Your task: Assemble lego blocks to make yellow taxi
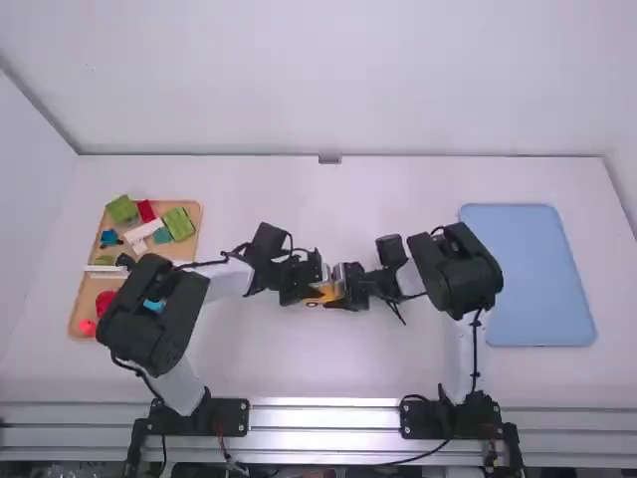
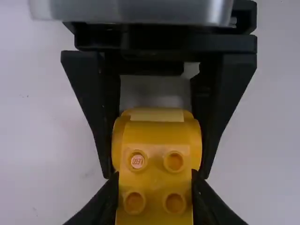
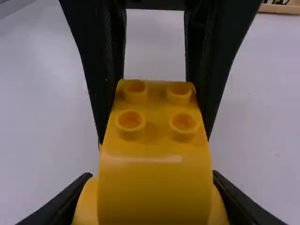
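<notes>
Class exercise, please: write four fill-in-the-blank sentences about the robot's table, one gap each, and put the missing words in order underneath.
1. The left end effector and the right end effector both grip one toy piece, coloured ____.
2. The right wrist view shows ____ round studs on that toy piece.
3. In the high view, the flat mat on the right side of the table is ____.
4. The loose blocks lie on the table's ____ side.

Missing words: yellow; four; blue; left
</notes>
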Controlling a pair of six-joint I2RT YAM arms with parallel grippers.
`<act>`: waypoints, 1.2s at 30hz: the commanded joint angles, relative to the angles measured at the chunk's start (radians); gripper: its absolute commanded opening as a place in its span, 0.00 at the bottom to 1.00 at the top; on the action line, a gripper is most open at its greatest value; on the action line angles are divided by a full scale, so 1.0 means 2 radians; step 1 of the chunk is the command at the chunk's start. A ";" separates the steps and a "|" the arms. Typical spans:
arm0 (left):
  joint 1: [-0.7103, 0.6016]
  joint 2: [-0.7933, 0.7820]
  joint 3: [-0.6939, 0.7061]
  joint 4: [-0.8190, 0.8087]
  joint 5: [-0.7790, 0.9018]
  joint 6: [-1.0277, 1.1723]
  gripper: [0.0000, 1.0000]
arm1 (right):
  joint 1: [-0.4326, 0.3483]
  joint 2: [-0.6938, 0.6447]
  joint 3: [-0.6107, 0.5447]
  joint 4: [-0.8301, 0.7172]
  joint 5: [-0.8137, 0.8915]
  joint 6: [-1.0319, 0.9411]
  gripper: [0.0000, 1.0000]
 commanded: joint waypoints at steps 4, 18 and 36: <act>0.004 0.033 -0.023 0.017 -0.074 -0.013 0.26 | 0.006 0.007 0.002 -0.002 -0.003 0.005 0.53; 0.071 0.017 -0.023 0.025 0.060 0.029 0.49 | 0.006 0.007 0.002 -0.002 -0.003 0.006 0.53; 0.234 -0.001 -0.023 0.094 0.165 -0.134 0.99 | -0.072 -0.091 0.002 -0.008 0.000 0.200 0.44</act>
